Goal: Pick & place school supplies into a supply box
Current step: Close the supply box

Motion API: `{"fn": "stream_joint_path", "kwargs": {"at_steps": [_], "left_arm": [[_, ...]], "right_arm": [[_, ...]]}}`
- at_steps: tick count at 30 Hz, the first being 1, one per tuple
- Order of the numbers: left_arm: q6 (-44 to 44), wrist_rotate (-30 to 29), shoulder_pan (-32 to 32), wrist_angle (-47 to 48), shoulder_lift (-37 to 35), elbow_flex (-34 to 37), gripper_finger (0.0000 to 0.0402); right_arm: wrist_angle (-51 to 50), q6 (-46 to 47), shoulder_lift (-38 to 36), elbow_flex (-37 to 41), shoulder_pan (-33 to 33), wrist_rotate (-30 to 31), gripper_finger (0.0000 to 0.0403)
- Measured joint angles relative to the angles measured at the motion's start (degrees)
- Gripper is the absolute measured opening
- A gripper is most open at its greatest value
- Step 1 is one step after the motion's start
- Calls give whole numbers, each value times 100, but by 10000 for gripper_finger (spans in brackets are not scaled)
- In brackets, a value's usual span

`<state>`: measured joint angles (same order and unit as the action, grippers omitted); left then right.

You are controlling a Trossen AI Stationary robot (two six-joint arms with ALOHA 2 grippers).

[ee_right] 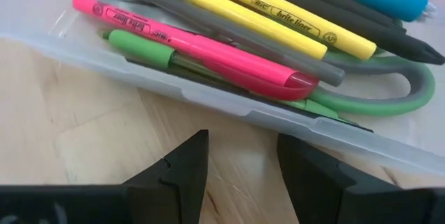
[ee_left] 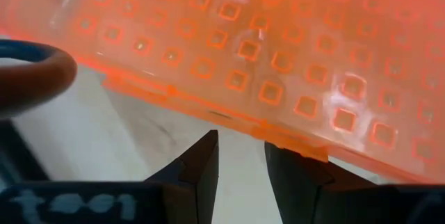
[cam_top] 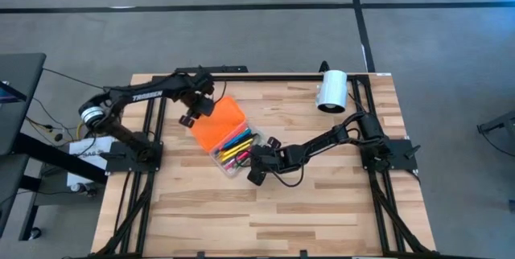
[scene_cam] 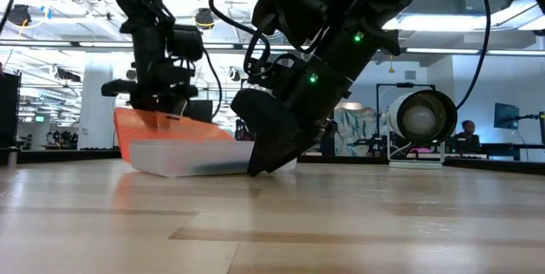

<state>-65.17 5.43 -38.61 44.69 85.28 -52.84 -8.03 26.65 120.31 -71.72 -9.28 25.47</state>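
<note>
Supply box: my clear plastic base lies on the table with the orange lid swung open beside it, near the table's middle.
Lid texture: translucent orange, embossed with rows of small raised squares, with a thin stepped rim.
My left gripper: its dark, wedge-shaped fingers are at the lid's edge with a narrow gap between them; whether they pinch the rim I cannot tell.
My right gripper: blunt black fingers apart, gripping nothing, over bare wood just beside the base's clear wall.
School supplies: inside the base lie a glossy pink highlighter, two yellow ones, a green pen, dark slim pens and the curved green scissor handle.
Table: pale wooden planks, smooth.
White cylinder: lying on its side at the far right edge.
</note>
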Motion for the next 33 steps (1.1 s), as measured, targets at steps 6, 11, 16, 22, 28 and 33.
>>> {"fn": "stream_joint_path", "kwargs": {"at_steps": [6, 11, 16, 22, 28, 33], "left_arm": [[96, 148, 33, 23, -440, 0, 109], [158, 323, 195, 57, -587, -7, 109], [152, 337, 446, 58, -610, -10, 109], [139, 243, 620, -24, -612, -9, 109], [140, 221, 747, -66, -602, -100, 109], [157, 214, 957, -63, -597, -313, 109]], "right_arm": [[-9, -168, 0, -4, 0, 5, 168], [26, -334, 0, -9, 3, 68, 168], [21, -352, -4, -20, 78, 129, 168], [30, -350, -4, -17, 123, 49, 168], [61, -479, -4, -17, 127, 35, 168], [61, -569, -4, -17, 129, 17, 168]]}}
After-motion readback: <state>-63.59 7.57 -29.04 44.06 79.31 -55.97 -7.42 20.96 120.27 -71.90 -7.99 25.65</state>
